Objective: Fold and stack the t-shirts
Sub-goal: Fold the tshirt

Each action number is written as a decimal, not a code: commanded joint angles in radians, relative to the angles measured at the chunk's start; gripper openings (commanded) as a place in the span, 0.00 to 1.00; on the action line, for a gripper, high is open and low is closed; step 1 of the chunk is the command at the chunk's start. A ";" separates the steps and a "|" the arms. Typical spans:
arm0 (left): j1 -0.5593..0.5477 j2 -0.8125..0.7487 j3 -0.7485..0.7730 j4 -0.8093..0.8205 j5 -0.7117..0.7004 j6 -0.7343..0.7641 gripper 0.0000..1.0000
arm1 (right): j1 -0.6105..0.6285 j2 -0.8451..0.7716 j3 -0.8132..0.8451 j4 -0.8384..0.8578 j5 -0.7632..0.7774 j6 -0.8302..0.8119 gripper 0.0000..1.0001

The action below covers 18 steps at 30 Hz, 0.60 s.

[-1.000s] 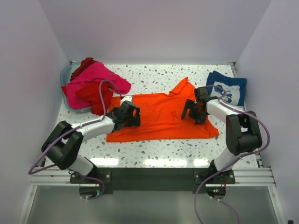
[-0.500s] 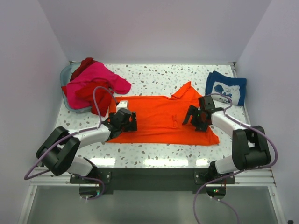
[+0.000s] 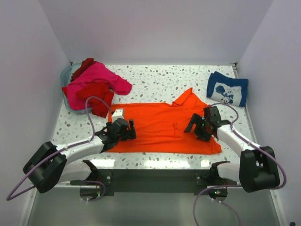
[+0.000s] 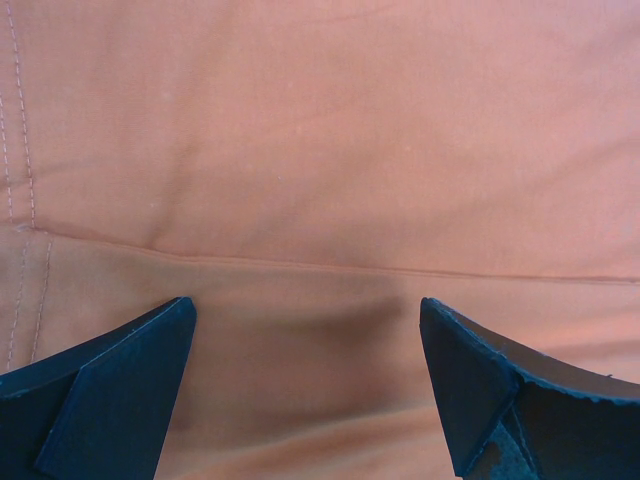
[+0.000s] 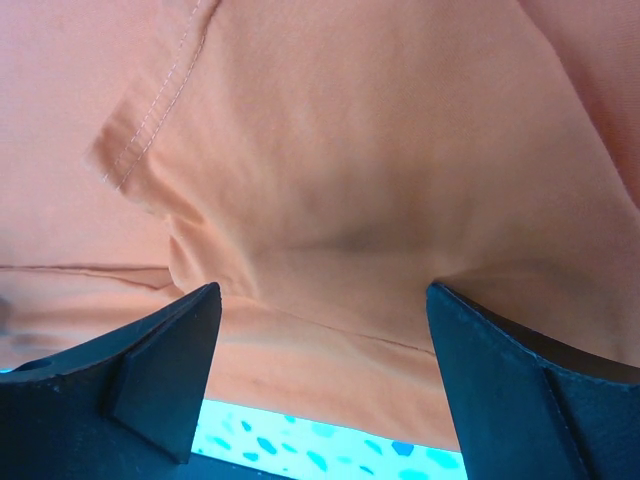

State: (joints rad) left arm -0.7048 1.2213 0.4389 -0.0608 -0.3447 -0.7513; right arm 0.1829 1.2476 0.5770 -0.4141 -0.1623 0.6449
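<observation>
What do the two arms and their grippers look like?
The left arm and right arm have white links with bulky black joint housings. A lilac cable loops loosely along each. The left gripper and right gripper are black. Up close, the fingers are flat, wedge-shaped and matte dark. No markings are visible.

Bright, even overhead light; white glare along the near edge of the bench (image 3: pixel 164 77). Wrist views look slightly soft, faintly shadowed at centre.
</observation>
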 commanded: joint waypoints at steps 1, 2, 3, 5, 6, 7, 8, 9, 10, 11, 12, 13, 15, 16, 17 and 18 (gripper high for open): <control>-0.025 -0.026 -0.052 -0.181 0.029 -0.092 1.00 | 0.000 -0.020 -0.086 -0.183 0.020 0.010 0.89; -0.038 -0.037 -0.052 -0.192 0.026 -0.097 1.00 | 0.000 -0.055 -0.086 -0.207 0.024 0.004 0.89; -0.041 -0.063 -0.043 -0.210 0.026 -0.098 1.00 | 0.000 -0.074 -0.074 -0.225 0.044 0.001 0.89; -0.045 -0.085 -0.025 -0.240 0.021 -0.099 1.00 | 0.000 -0.106 -0.048 -0.285 0.059 -0.013 0.89; -0.048 -0.103 0.006 -0.273 0.010 -0.094 1.00 | 0.001 -0.129 -0.008 -0.305 0.066 -0.017 0.90; -0.047 -0.111 0.024 -0.292 0.001 -0.086 1.00 | 0.000 -0.140 0.015 -0.337 0.067 -0.022 0.90; -0.047 -0.120 0.046 -0.310 -0.008 -0.079 1.00 | 0.001 -0.148 0.035 -0.348 0.063 -0.027 0.90; -0.047 -0.135 0.087 -0.339 -0.025 -0.074 1.00 | 0.000 -0.157 0.082 -0.362 0.063 -0.028 0.90; -0.047 -0.143 0.107 -0.350 -0.031 -0.059 1.00 | 0.000 -0.160 0.107 -0.376 0.067 -0.031 0.90; -0.047 -0.147 0.125 -0.355 -0.040 -0.051 1.00 | 0.000 -0.160 0.133 -0.396 0.070 -0.039 0.91; -0.047 -0.151 0.156 -0.352 -0.043 -0.040 1.00 | 0.000 -0.157 0.176 -0.402 0.070 -0.040 0.91; -0.048 -0.146 0.168 -0.347 -0.046 -0.019 1.00 | 0.000 -0.143 0.193 -0.397 0.076 -0.042 0.91; -0.047 -0.102 0.208 -0.337 -0.063 0.006 1.00 | 0.000 -0.113 0.243 -0.393 0.086 -0.051 0.91; -0.045 -0.079 0.224 -0.336 -0.069 0.012 1.00 | 0.001 -0.071 0.257 -0.378 0.080 -0.053 0.91; -0.047 -0.028 0.237 -0.333 -0.080 0.018 1.00 | 0.000 -0.051 0.276 -0.364 0.073 -0.057 0.91; -0.045 -0.005 0.260 -0.324 -0.083 0.029 1.00 | 0.000 -0.033 0.282 -0.350 0.067 -0.056 0.91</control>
State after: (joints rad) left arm -0.7494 1.1511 0.6380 -0.3824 -0.3820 -0.7685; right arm 0.1829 1.1633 0.8146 -0.7624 -0.0971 0.6094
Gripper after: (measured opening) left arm 0.997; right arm 0.910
